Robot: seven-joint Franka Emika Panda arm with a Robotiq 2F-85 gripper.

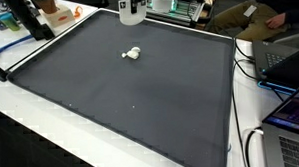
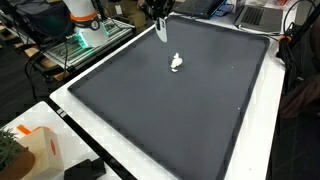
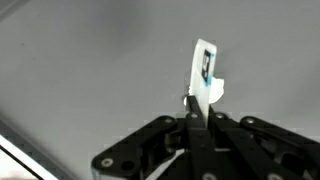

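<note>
White, thin and flat, the piece [image 3: 205, 72] stands upright between the fingertips of the hand [image 3: 197, 112]. It carries a small teal-and-dark mark near its upper end. The wrist view shows the jaws fully closed on its lower edge, with most of the piece projecting beyond the fingertips.

**Position.** In both exterior views the hand hangs above the dark mat [image 1: 140, 104], close to one edge. The held piece is clear of the surface. A small white object [image 1: 131, 53] lies on the mat, apart from the hand and nearer the middle. The mat covers most of the bench [image 1: 21, 128], whose pale top shows as a border around it.

**Handling notes (judgement).**
- The grip takes only a narrow strip of the piece, so it is likely to pivot or slip if the wrist turns sharply. Slow, level travel is advisable.
- A thin, flat part of this kind probably flexes. Contact with the mat should be made squarely, not on a corner.
- The small white object is light in appearance and may roll or slide if brushed. Any path across the mat should pass beside it or well above it.
- The wrist view gives the best check that the piece sits straight in the jaws, and the exterior views give the best check of height above the mat.

Which kind of part the piece is cannot be told at this resolution.
</note>
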